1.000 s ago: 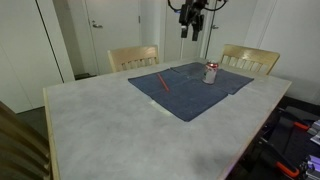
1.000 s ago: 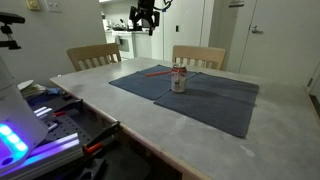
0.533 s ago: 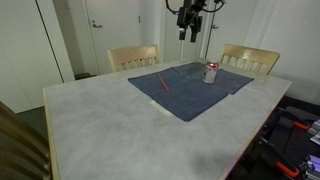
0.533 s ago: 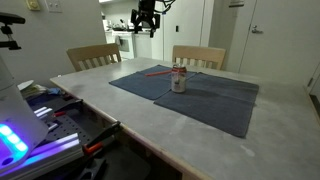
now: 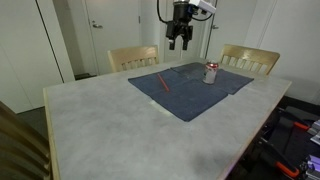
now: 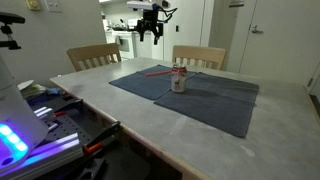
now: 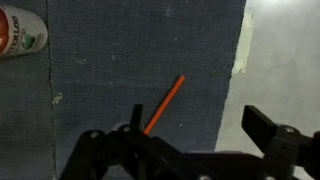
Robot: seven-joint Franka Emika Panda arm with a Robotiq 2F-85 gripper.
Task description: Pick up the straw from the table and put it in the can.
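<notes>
Exterior view, left to right: the straw (image 5: 162, 81) is lying flat on the blue cloth (image 5: 190, 95) that's covering the far part of the table (image 5: 100, 130). The gripper (image 5: 180, 38) is hovering high above it, jaws standing wide, gripping nothing. The can (image 5: 211, 73) is standing upright on the same cloth, near the straw, not touching. Wrist view, same order: can (image 7: 20, 30) is sitting in the top-left corner, straw (image 7: 163, 105) is running diagonally mid-frame with its lower end disappearing behind the gripper hardware, and bare tabletop is showing at right past the cloth edge. My read: we're sitting in the approach, pre-grasp, with nothing picked yet. The next move is calling for a long descent, jaws centred on the straw's mid-length and wrist turned so the fingers are straddling it crosswise, closing right at cloth level. It's a thin target and looks easy to miss or roll. Can't tell from here how the can's top opening is lying.
</notes>
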